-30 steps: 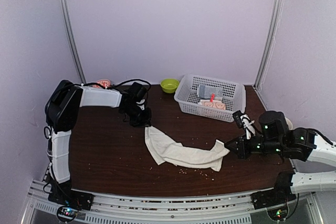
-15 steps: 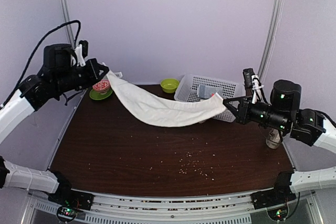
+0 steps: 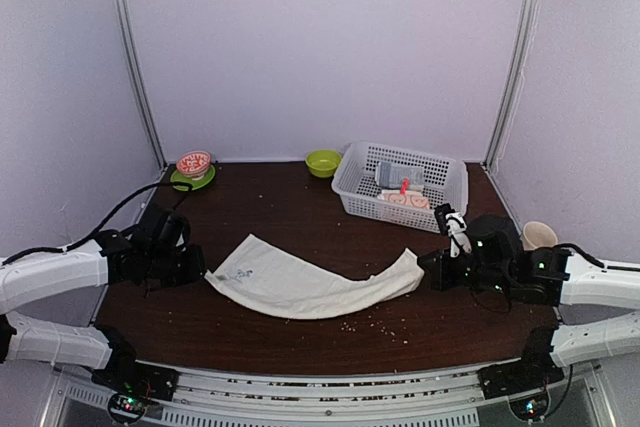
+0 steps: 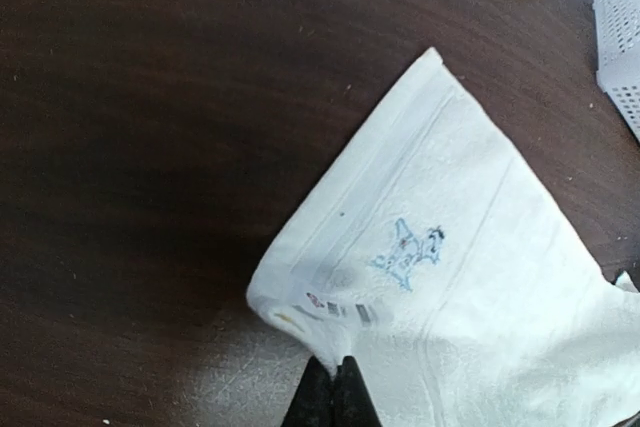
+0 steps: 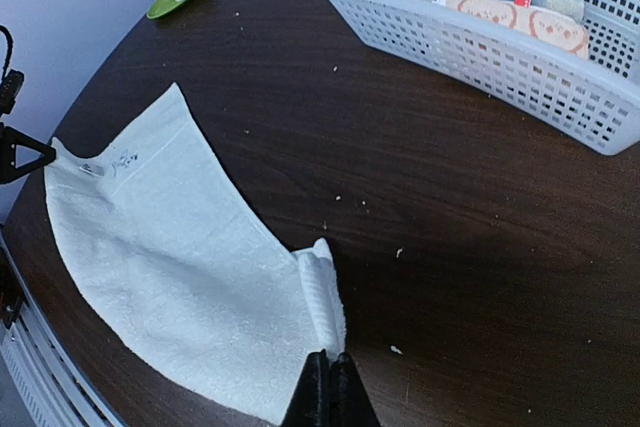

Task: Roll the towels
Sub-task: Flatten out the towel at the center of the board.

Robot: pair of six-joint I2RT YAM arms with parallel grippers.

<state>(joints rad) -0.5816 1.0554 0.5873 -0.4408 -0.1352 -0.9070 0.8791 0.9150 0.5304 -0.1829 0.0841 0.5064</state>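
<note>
A plain cream-white towel (image 3: 300, 287) with a small blue mark (image 4: 408, 252) is held spread over the brown table, stretched left to right. My left gripper (image 3: 200, 269) is shut on its left corner by the label, fingertips (image 4: 335, 372) pinching the edge. My right gripper (image 3: 425, 272) is shut on the towel's right end (image 5: 325, 297), where the cloth is folded into a narrow ridge. A second towel, cream with orange-pink faces (image 3: 405, 200), lies rolled in the white basket (image 3: 395, 217).
The basket at the back right also holds a grey-blue rolled towel (image 3: 398, 176). A green bowl (image 3: 323, 162) sits left of it. A green saucer with a red-patterned bowl (image 3: 193, 169) stands at the back left. A paper cup (image 3: 538, 235) is at the right edge. Crumbs dot the table.
Half a second ago both grippers held the towel stretched in the air at the back. They have come down and forward, but the towel's held ends are still raised off the table.
</note>
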